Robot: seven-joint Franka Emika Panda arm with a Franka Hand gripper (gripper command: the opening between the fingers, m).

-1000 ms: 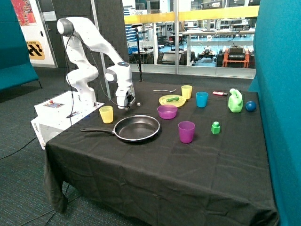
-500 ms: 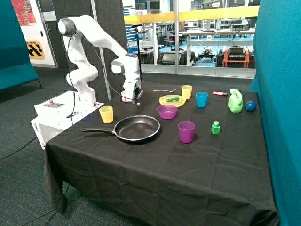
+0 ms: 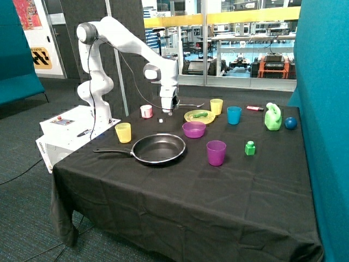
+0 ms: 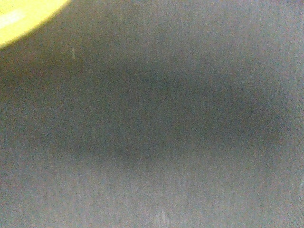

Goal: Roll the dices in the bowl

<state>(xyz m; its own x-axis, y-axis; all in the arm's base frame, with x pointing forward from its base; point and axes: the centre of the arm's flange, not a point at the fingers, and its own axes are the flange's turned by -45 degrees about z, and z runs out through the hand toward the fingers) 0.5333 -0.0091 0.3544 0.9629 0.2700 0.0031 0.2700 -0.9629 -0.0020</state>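
- Worktop: table under a black cloth, carrying every item below.
- White Franka arm: reaches out from its base beyond the far corner of the worktop; wrist points down.
- Gripper: hangs above the cloth between the small white-and-red cup and the yellow plate; whether its fingers are apart or together cannot be told; a tiny white dice held at the fingertips.
- Small white-and-red cup: upright on the cloth, near the gripper.
- One tiny white dice: lies on the cloth between the white-and-red cup and the purple bowl, outside the bowl; a second dice is held by the gripper.
- Small round translucent purple plastic bowl: stands just in front of the yellow plate, beside the pan's far rim; contents cannot be told.
- Round yellow plate: holds a green object; its rim also shows at a corner of the wrist view, otherwise filled by bare cloth.
- Black frying pan: handle towards the nearer yellow cup.
- Yellow plastic cup: beside the pan handle.
- Second yellow cup: behind the plate.
- Blue cup: beside the second yellow cup.
- Purple cup: near the pan.
- Green block: near the purple cup.
- Green jug and blue ball: side by side at the far edge.
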